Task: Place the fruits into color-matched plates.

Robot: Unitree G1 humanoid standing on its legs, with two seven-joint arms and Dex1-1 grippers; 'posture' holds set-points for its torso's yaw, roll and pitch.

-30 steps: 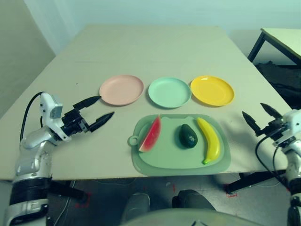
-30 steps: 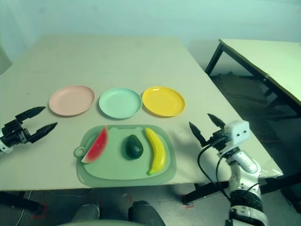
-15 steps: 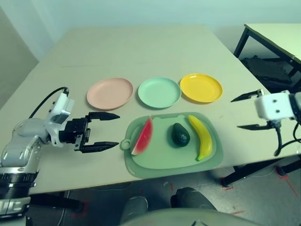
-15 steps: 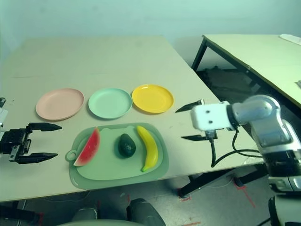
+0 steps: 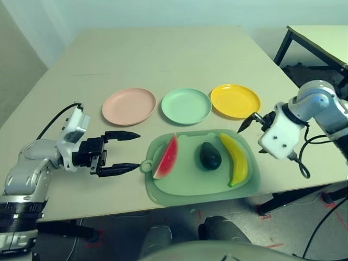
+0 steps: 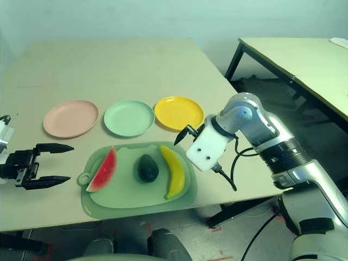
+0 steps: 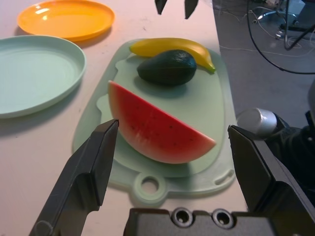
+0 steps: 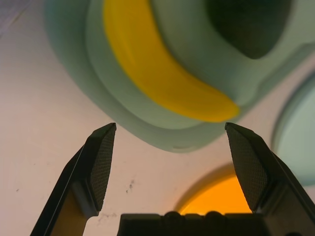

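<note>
Hovering with fingers released on black left gripper at nine o'clock from red toy watermelon wedge and black right gripper at one o'clock from curved yellow toy banana.

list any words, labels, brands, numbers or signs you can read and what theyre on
None can be read: no lettering shows on the plates, the fruits, the cutting mat or the white housing of the right arm.
</note>
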